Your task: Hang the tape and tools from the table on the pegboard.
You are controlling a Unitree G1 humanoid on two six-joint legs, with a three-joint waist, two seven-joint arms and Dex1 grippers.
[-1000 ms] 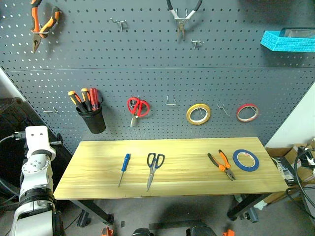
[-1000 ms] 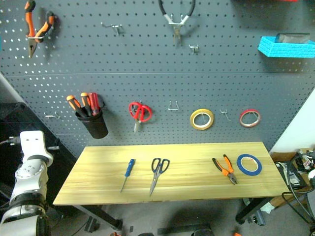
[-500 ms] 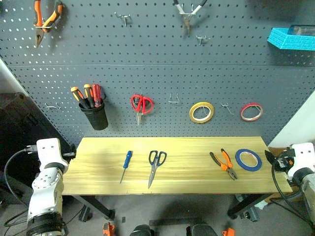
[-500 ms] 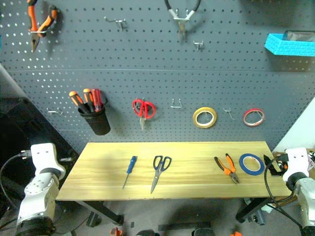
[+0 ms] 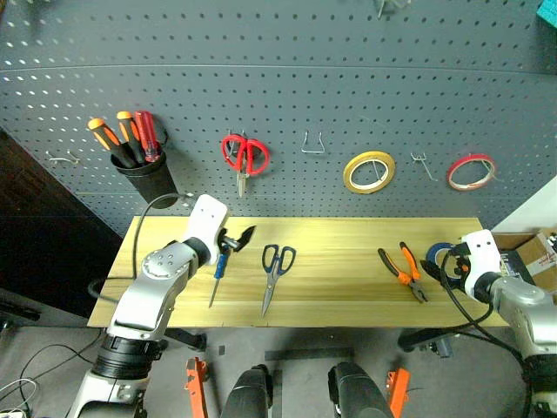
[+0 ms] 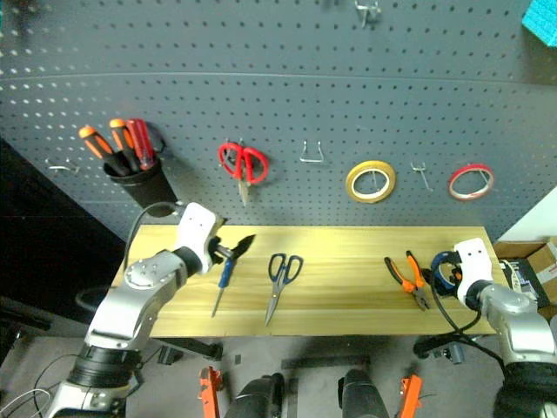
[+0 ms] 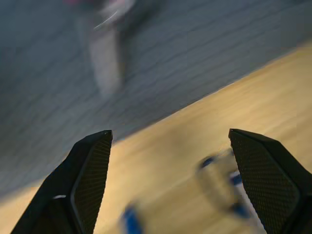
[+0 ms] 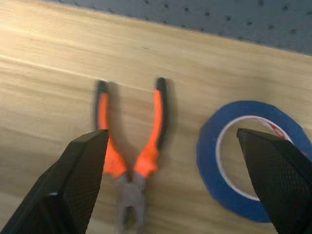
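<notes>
A dark grey perforated wall panel [image 5: 287, 96] fills the back. A grey floor [image 5: 296, 340] lies below, with loose cables [image 5: 26, 383] at one side and cardboard boxes [image 5: 533, 252] against a white wall [image 5: 544, 209] at the other.

Both arms are silver-grey metal with rounded joints, each ending in a white block-shaped wrist housing. A black cable loops from each wrist back along the forearm. The left gripper [image 5: 237, 239] and right gripper [image 5: 438, 264] have black fingers [image 7: 90, 185] with finely dotted pads.
</notes>
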